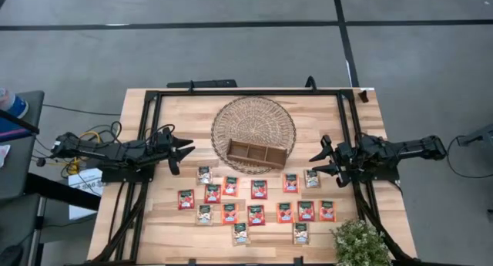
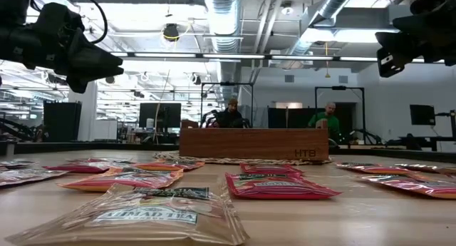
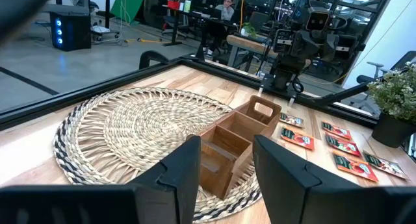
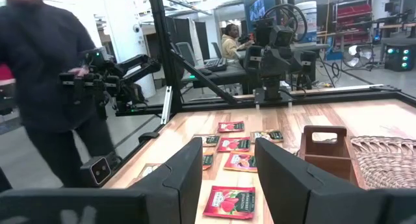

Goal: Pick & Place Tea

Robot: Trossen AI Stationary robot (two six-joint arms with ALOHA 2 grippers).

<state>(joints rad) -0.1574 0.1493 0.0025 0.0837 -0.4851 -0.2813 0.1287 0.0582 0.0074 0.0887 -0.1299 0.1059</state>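
Note:
Several tea sachets (image 1: 255,190), mostly red with a few pale ones, lie flat on the near half of the wooden table; they also show in the low view (image 2: 278,185) and in the right wrist view (image 4: 231,201). The brown divided tray (image 1: 258,152) stands on a round woven mat (image 1: 253,116). My left gripper (image 1: 181,152) hovers open at the table's left, pointing level toward the tray (image 3: 234,143). My right gripper (image 1: 322,159) hovers open at the table's right, above the sachets' right end. Nothing lies between either pair of fingers.
A potted plant (image 1: 360,243) stands at the near right corner. A black frame (image 1: 246,91) runs along the table's far edge and sides. A person in dark clothing (image 4: 45,74) stands beside the table in the right wrist view; people sit far behind (image 2: 231,112).

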